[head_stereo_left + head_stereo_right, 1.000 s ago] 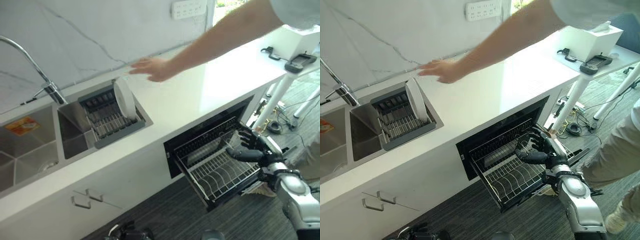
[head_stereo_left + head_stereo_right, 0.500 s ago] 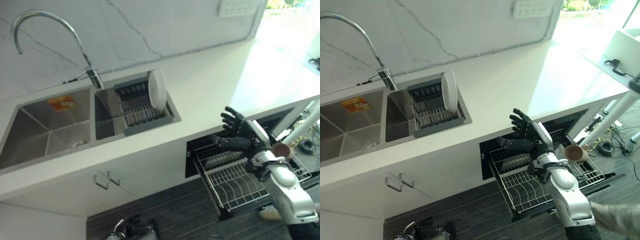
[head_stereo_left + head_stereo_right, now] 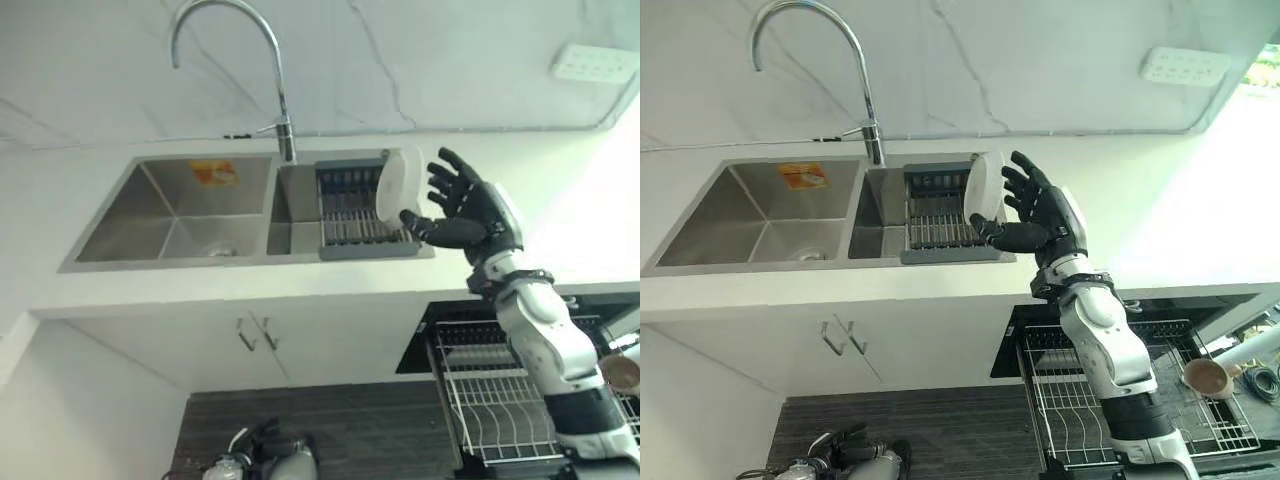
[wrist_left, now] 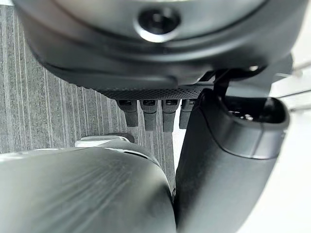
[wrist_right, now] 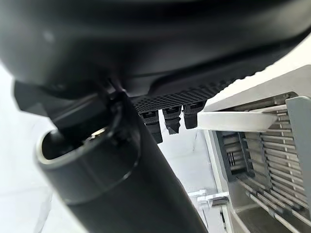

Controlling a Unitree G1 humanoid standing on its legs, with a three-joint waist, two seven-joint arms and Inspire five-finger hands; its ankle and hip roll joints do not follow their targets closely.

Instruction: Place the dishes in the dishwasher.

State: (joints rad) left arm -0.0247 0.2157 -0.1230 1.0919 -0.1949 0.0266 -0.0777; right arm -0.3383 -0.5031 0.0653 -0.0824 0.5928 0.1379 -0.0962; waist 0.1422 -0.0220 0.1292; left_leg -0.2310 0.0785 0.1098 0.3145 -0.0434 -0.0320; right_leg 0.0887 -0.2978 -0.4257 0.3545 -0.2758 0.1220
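In the grey rack (image 3: 352, 215) set in the sink's (image 3: 170, 215) right basin, the white plate (image 3: 392, 185) stands on edge. Our right hand (image 3: 462, 205), fingers spread wide and empty, hovers just beside it. We judge it stiff, smooth, slippery and breakable, best pinched across its upper rim.

A white counter (image 3: 300, 300) is backed by a pale marble-veined wall (image 3: 1040, 60), on which a white socket plate (image 3: 1183, 65) is mounted. A steel double sink (image 3: 170, 215) is set into the counter beneath a curved tap (image 3: 840, 60). White cabinet doors with handles (image 3: 840, 335) are seen above dark striped flooring (image 3: 940, 440). Strong daylight is cast from the right.
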